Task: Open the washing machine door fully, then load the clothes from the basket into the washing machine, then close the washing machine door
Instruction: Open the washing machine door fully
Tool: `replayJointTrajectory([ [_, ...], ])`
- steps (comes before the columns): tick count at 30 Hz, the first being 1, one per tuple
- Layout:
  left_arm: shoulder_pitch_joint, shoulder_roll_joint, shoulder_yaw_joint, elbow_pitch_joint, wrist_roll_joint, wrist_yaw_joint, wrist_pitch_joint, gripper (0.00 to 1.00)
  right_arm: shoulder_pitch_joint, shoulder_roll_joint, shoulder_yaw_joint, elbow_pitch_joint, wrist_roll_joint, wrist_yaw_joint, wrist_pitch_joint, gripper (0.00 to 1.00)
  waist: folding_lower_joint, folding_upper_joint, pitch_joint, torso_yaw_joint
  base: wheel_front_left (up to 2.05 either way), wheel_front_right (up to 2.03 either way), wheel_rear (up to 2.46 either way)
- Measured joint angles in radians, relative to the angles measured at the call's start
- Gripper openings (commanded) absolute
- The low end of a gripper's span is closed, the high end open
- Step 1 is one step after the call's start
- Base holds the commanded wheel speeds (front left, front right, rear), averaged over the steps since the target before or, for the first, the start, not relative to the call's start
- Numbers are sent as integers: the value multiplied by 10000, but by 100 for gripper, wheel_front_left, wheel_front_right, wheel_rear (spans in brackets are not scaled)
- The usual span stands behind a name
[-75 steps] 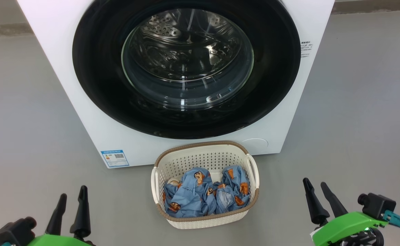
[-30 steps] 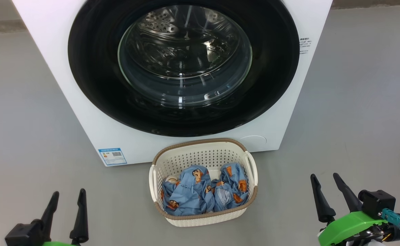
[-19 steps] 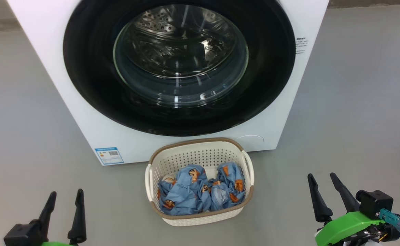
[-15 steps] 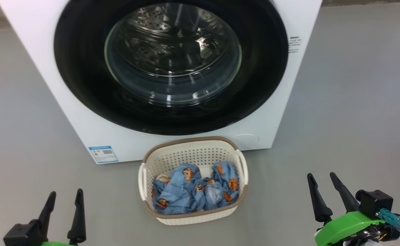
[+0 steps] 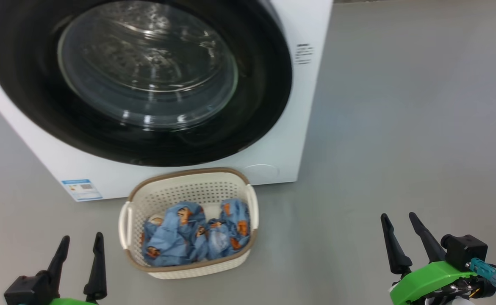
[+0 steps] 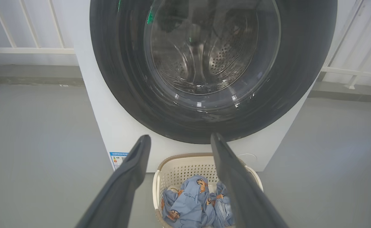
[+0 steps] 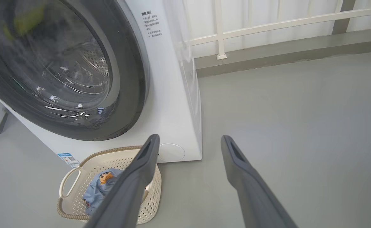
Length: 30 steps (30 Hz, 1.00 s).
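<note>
Washing machine (image 5: 303, 140) standing white on the grey floor (image 5: 400, 127). Washing machine door (image 5: 269, 84) closed flat against the machine's front, with the glass bowl at its centre and the steel drum behind. Basket (image 5: 188, 173) on the floor just in front of the machine, below the door's lower edge. Clothes (image 5: 188, 237) crumpled side by side inside the basket. Blue label (image 5: 81, 189) at the machine's lower front corner. Left gripper (image 5: 82, 236) well back from the machine, fingers spread, empty. Right gripper (image 5: 398, 215) back from the machine too, off past its side wall, spread wide, gripping nothing.
</note>
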Motion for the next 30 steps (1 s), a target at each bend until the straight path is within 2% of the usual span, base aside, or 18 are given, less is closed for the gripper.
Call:
replayJointTrajectory([
  [9, -124, -65, 81, -12, -201, 0, 0, 100, -6, 0, -59, -27, -59, 0, 0, 100, 0, 0, 45, -27, 119, 69, -188],
  [19, -204, -92, -40, -50, -322, 0, 0, 100, -16, 23, -153, -75, -44, 0, 0, 100, 0, 0, 91, -8, 22, 22, -44],
  [20, -204, -94, -52, -54, -360, 0, 0, 100, -19, 52, -128, -73, 17, 0, 0, 96, 0, 0, 100, -4, 0, 0, 0],
  [21, -203, -100, -61, -56, -360, 0, 0, 100, -30, 82, -84, -71, 82, 0, 0, 50, 0, 0, 112, 0, 0, 0, 0],
  [22, -203, -113, -71, -67, -366, 0, 0, 100, -42, 113, -13, -73, 167, 0, 0, 16, 0, 0, 125, 1, 0, 0, 0],
  [23, -202, -148, -77, -77, -380, 0, 0, 100, -73, 146, 56, -67, 314, 0, 0, 0, -1, 0, 141, 0, 0, 0, 0],
  [30, -210, -322, -174, -215, -454, 0, 0, 100, -1147, 284, 401, -370, 1864, 0, -2, 0, 0, 0, 358, 13, 0, 0, 0],
])
